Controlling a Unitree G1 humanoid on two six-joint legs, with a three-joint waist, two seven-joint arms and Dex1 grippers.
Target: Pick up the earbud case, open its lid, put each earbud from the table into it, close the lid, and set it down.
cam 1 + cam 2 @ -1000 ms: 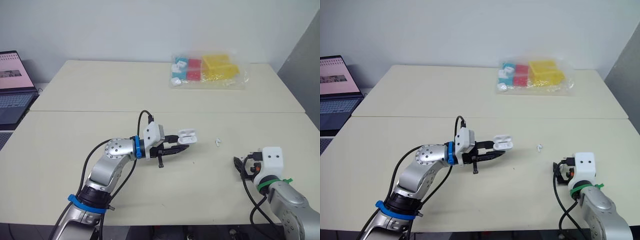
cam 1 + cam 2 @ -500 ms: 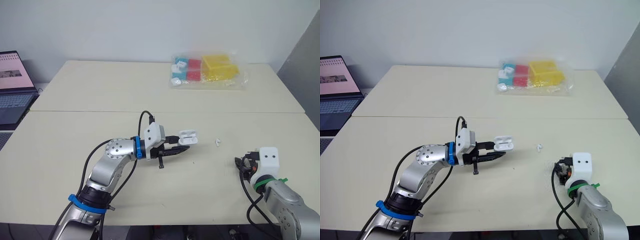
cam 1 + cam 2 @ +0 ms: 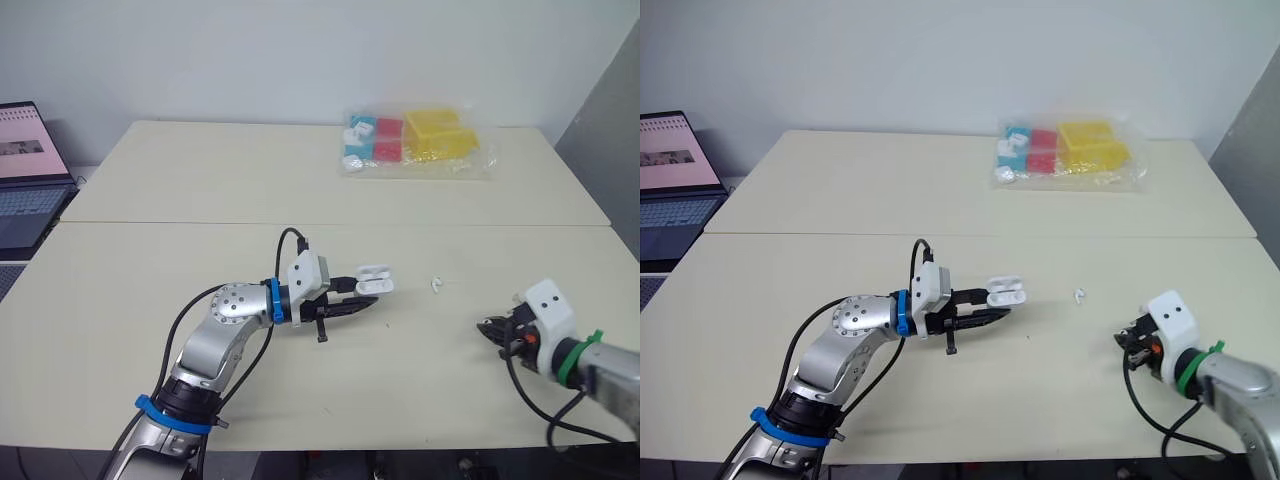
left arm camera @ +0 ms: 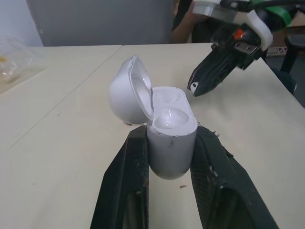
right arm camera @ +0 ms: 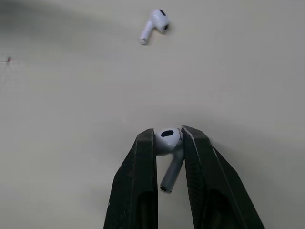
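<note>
Holding the earbud case (image 4: pixel 167 114) in my left gripper (image 3: pixel 362 297), the black fingers (image 4: pixel 133 167) clamped on either side of its lower body, low over the table (image 3: pixel 200 190).

Around the case:
- Loose earbud (image 3: pixel 436 285) lying on its side on the table, between the case and my right gripper (image 3: pixel 490 328).
- Right gripper is well apart from the case, on the far side of the loose earbud, tips aimed back toward the case. It is pinched narrow on the second earbud (image 5: pixel 167 141).
- Clear bag of coloured blocks (image 3: pixel 415 142) far behind the case, near the table's back edge.
- Laptop (image 3: pixel 25 175) well off to the case's left, beyond the table edge.
- Table seam (image 3: pixel 150 222) runs across just behind the case.

Way things point:
- Case: long axis in line with my left fingers, open mouth facing up. Lid is swung back on its hinge to one side, hollow inside showing. One well in the body shows white and rounded; I cannot tell whether anything sits in it.
- Held earbud: head caught between the right fingertips (image 5: pixel 143 143), stem trailing back toward the wrist, a little askew.
- Loose earbud: stem lies flat on the table.
</note>
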